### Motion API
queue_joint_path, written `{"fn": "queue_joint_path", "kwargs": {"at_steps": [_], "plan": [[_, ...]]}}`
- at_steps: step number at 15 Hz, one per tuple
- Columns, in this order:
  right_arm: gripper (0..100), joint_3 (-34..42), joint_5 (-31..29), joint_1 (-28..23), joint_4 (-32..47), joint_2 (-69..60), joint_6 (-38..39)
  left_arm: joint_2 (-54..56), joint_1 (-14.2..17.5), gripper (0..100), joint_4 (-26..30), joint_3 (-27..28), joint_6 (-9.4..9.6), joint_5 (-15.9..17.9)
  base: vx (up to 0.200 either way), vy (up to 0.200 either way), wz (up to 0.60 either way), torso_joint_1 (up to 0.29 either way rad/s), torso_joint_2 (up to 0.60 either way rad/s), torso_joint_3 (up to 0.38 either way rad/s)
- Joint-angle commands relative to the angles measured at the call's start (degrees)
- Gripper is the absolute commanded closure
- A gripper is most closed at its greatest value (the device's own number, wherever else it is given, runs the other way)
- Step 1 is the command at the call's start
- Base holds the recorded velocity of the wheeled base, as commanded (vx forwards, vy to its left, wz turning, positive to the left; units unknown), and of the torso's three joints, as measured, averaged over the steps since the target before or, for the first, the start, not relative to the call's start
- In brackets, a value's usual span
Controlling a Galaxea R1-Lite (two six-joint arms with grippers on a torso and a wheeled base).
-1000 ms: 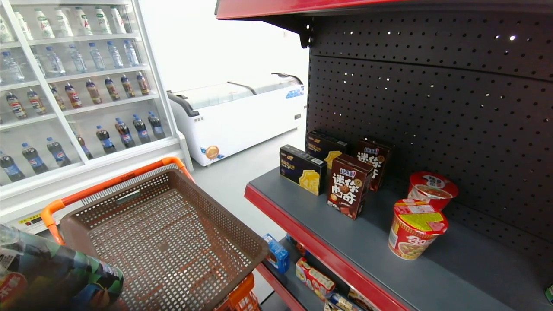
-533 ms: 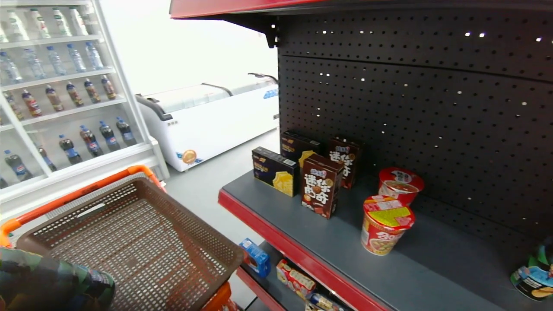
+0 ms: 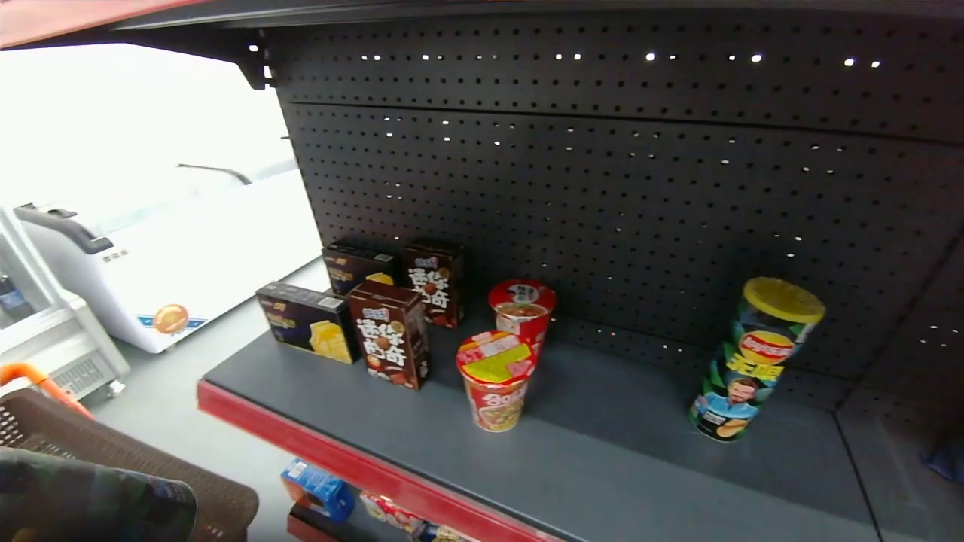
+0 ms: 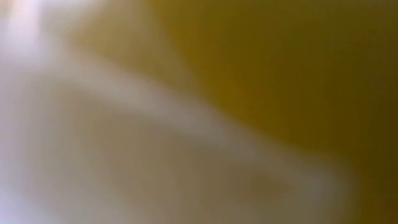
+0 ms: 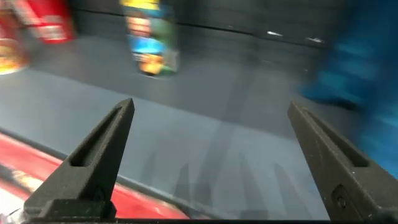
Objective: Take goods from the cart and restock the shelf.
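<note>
A dark shelf board point(image 3: 602, 467) with a red front edge carries several snack boxes point(image 3: 388, 342), two red cup noodles point(image 3: 497, 380) and an upright chips can with a yellow lid point(image 3: 753, 361). A second, dark green chips can point(image 3: 90, 500) hangs at the lower left over the brown cart basket point(image 3: 45, 436); what grips it is hidden. A yellow blur point(image 4: 261, 81) lies close against the left wrist camera. My right gripper point(image 5: 211, 106) is open and holds nothing, over the bare right part of the shelf board point(image 5: 205, 137), with the upright chips can point(image 5: 149, 37) beyond it.
A black pegboard wall point(image 3: 602, 188) backs the shelf, and both carry on to the right. Something blue point(image 3: 945, 459) sits at the far right. A lower shelf holds more goods point(image 3: 316, 489). A white chest freezer point(image 3: 151, 263) stands to the left.
The head camera has swung right: the drinks fridge and most of the basket have left the picture, and the upright chips can has come into view. The carried can stays at the lower left.
</note>
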State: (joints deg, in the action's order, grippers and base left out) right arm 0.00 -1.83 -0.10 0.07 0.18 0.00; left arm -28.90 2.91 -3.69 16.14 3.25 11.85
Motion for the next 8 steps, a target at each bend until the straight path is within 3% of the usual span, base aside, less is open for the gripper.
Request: {"fn": "queue_joint_path", "kwargs": {"at_steps": [1, 5, 8], "plan": [[0, 0.00, -0.02, 0.01, 0.01, 0.08, 0.00, -0.01, -0.01, 100, -0.09, 0.47, 0.00, 0.02, 0.000, 0.000, -0.60, 0.007, 0.01, 0.002], [0, 0.00, -0.02, 0.01, 0.01, -0.01, 0.09, 1.66, 0.07, 100, 0.00, 0.47, 0.00, -0.07, 0.000, 0.000, -0.60, 0.005, 0.00, 0.002], [0, 0.00, -0.02, 0.01, 0.01, 0.08, 0.09, 2.36, 0.07, 100, 0.00, 3.99, 0.00, -0.07, 0.000, 0.000, 0.00, 0.000, 0.00, 0.000]]}}
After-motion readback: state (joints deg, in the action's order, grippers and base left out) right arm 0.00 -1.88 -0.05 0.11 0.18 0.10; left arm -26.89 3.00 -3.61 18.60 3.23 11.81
